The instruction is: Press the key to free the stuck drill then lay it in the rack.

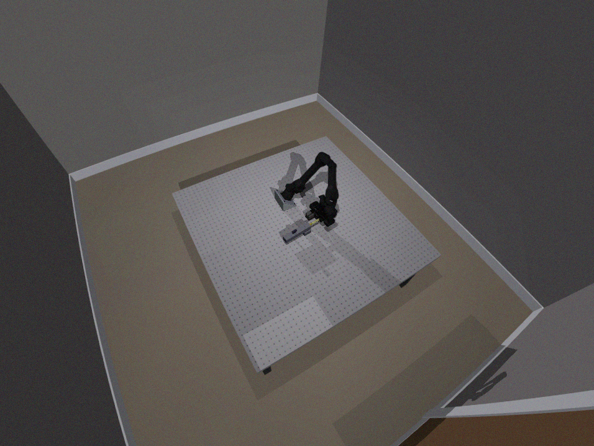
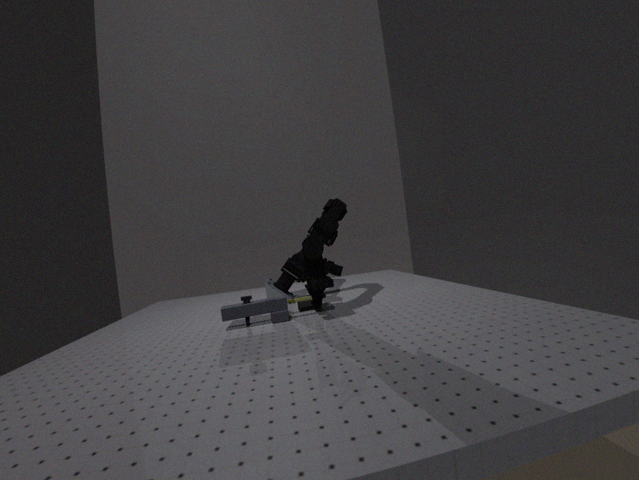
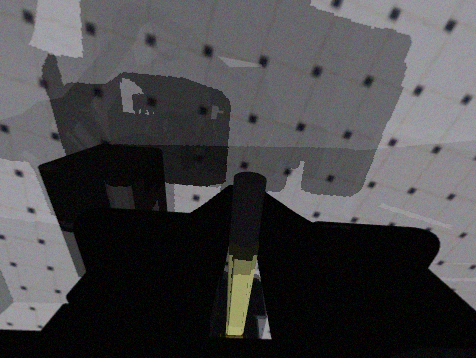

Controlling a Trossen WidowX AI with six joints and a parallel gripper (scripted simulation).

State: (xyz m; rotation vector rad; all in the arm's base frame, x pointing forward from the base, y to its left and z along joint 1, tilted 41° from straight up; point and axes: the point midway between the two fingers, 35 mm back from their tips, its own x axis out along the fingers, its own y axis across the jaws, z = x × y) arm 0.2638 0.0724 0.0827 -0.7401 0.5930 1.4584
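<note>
My gripper is shut on the drill, low over the table. The drill has a dark round end between my fingers and a yellow length reaching toward the grey block. Whether its far tip is still inside the block cannot be told. The dark key has its head above the block's top, and its stem shows below the block. A dark box, apparently the rack, stands close beside my gripper; its inside is mostly in shadow.
The arm's base sits on a grey angled mount behind the block. The perforated white table carries everything, with its edges far from the gripper. Arm shadows darken the table in the wrist view.
</note>
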